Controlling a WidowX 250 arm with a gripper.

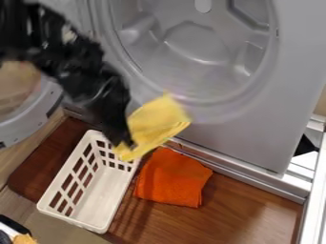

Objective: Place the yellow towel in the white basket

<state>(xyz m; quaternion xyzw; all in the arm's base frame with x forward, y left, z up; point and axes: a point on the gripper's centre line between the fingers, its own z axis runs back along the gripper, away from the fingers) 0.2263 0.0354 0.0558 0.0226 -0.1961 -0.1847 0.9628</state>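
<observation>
We've got the yellow towel (156,125) up in the air, pinched at its left side by the gripper (129,142), over the far right corner of the white basket (100,193)! It should handle light and floppy, nothing fragile, little risk of slipping; we'd want a good bite on the folded layers near an edge. And look at the lie of it: long axis slanting, lower left to upper right.

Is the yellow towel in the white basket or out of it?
Out: the end effector holds the yellow towel up, mostly beyond the basket's rim.
</observation>
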